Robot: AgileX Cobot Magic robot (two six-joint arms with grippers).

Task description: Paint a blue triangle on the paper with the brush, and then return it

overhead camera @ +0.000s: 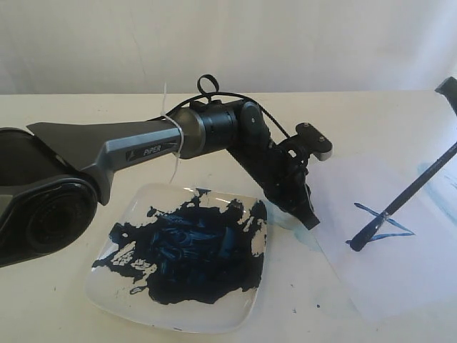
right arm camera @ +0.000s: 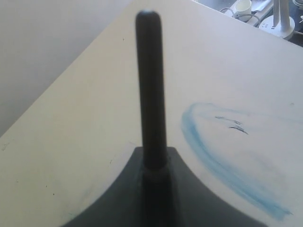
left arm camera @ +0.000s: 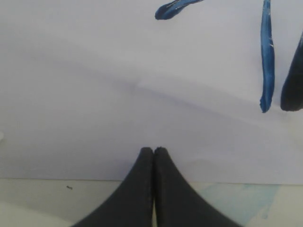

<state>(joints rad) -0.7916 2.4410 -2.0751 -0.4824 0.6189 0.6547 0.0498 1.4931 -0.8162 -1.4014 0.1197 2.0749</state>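
Observation:
The paper (overhead camera: 400, 271) lies flat at the right of the table. On it are thick dark blue strokes of the blue triangle (overhead camera: 400, 230), partly crossed by the brush (overhead camera: 410, 191). The brush slants down from the upper right, its tip (overhead camera: 357, 244) touching the sheet. My right gripper (right arm camera: 154, 163) is shut on the brush's black handle (right arm camera: 150, 80); only a dark corner of it (overhead camera: 448, 89) shows in the exterior view. My left gripper (left arm camera: 154, 150) is shut and empty, its tips resting on the paper's edge (overhead camera: 308, 218). Blue strokes (left arm camera: 267, 56) lie ahead of it.
A white square plate (overhead camera: 178, 325) smeared with dark blue paint (overhead camera: 193, 250) sits under the left arm. A faint light-blue curved smear (right arm camera: 222, 165) marks the table near the right gripper. The left arm's body (overhead camera: 143, 146) spans the table's left half.

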